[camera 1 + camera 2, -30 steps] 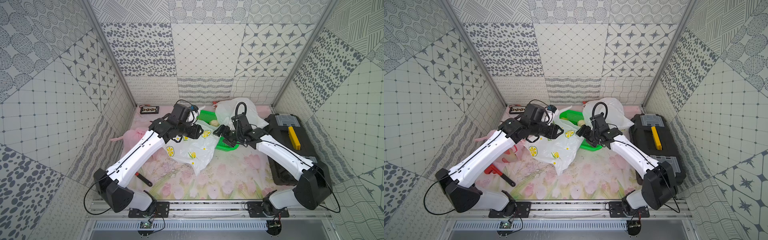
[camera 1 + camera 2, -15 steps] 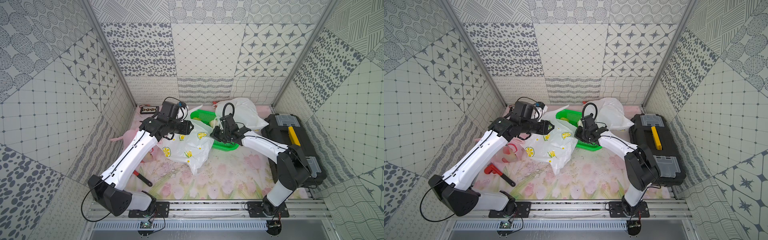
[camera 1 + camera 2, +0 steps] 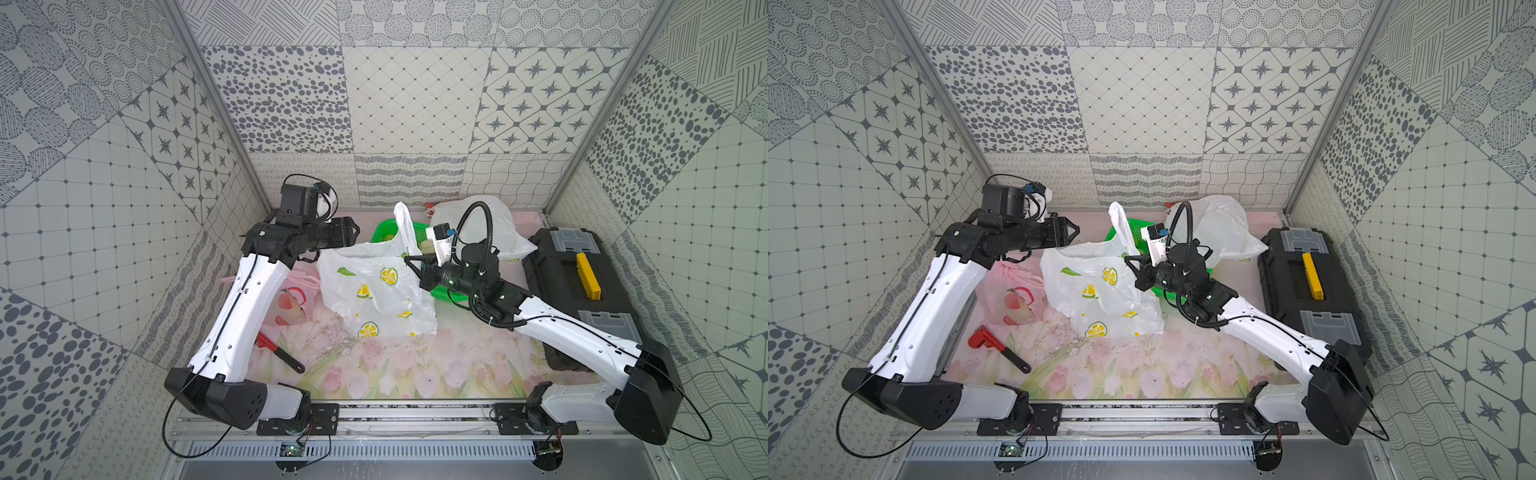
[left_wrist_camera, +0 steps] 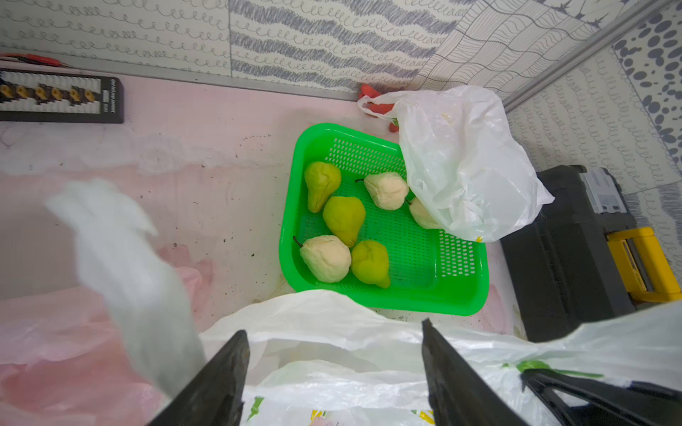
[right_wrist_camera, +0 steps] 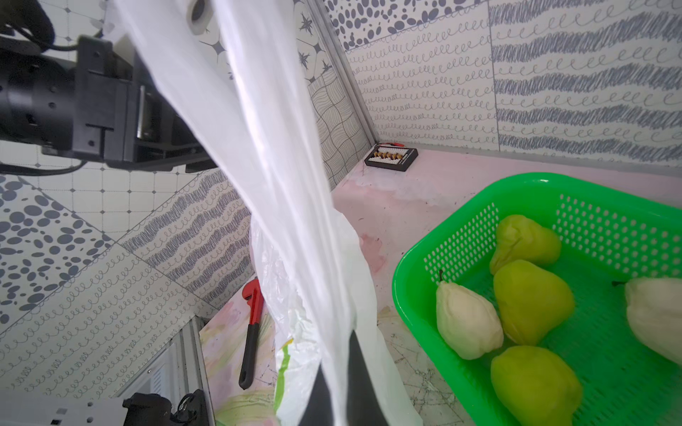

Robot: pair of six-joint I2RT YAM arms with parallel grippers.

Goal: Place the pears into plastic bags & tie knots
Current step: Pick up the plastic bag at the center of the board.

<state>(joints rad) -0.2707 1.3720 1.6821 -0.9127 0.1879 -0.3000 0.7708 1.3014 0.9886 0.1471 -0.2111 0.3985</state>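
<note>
While inside right gripper [image 3: 409, 261], lemon bag's handle [image 3: 405, 228]

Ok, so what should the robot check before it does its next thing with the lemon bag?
1. Does the right hand grip the handle of the lemon bag? Ok, it is shut on the strip.
2. Does the left hand hold the bag too? Not ok, it is open and holds nothing.
3. Is the bag's mouth open wide enough for a pear? Cannot tell.
4. Are the pears reachable in the green basket? Ok, five lie uncovered.
5. Is the basket uncluttered? Not ok, the plain white bag drapes over one corner and part of a sixth pear.
</note>
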